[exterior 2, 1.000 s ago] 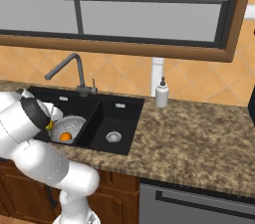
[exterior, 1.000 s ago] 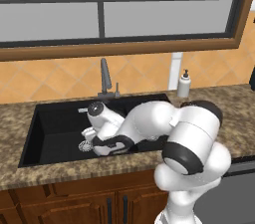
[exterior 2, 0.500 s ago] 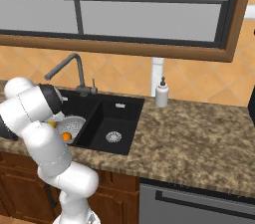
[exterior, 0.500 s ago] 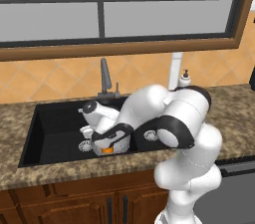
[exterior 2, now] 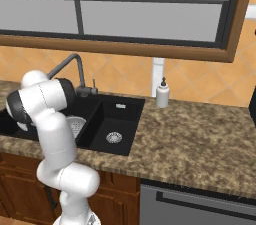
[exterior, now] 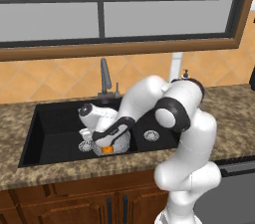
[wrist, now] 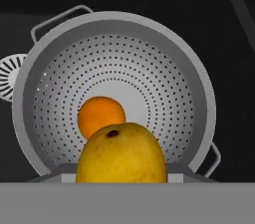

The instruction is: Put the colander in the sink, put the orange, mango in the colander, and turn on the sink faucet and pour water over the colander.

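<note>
Arm swung over colander (wrist: 114, 93), mango (wrist: 122, 154) gripped.

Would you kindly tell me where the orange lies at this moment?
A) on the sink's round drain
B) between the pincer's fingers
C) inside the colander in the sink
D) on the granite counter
C: in the hand view the orange sits on the perforated bottom of the colander, while the mango is the fruit nearest the camera.

White soap dispenser (exterior 2: 162, 94) stands on the granite counter (exterior 2: 200, 144)
</note>
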Available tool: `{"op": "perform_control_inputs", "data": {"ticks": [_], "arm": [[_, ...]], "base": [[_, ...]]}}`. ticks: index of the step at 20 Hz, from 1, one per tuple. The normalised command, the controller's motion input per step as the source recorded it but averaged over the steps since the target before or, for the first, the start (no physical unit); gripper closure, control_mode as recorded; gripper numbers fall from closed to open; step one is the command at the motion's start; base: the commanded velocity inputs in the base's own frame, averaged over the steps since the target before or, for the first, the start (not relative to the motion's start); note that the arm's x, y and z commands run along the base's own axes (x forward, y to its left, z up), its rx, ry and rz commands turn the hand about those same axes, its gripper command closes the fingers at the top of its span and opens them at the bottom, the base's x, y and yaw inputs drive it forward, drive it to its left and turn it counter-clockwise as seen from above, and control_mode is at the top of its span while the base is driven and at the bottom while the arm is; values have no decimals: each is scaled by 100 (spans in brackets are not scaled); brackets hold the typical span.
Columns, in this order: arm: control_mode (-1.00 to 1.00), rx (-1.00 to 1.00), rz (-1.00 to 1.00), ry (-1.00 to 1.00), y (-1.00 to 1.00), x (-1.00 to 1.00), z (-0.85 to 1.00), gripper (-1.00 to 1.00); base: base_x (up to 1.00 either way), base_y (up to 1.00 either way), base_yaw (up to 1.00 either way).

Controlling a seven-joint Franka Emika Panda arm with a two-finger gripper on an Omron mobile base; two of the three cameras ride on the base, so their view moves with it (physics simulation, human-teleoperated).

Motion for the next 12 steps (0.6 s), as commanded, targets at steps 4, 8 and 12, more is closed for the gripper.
{"op": "perform_control_inputs", "data": {"ticks": [4,8,12], "arm": [[-100,0,-9,8,-7,8,-16,100],[-100,0,-6,9,-11,7,-17,100],[-100,0,-3,6,-16,14,-13,100]], "base": [[0,0,0],[0,0,0],[0,0,0]]}}
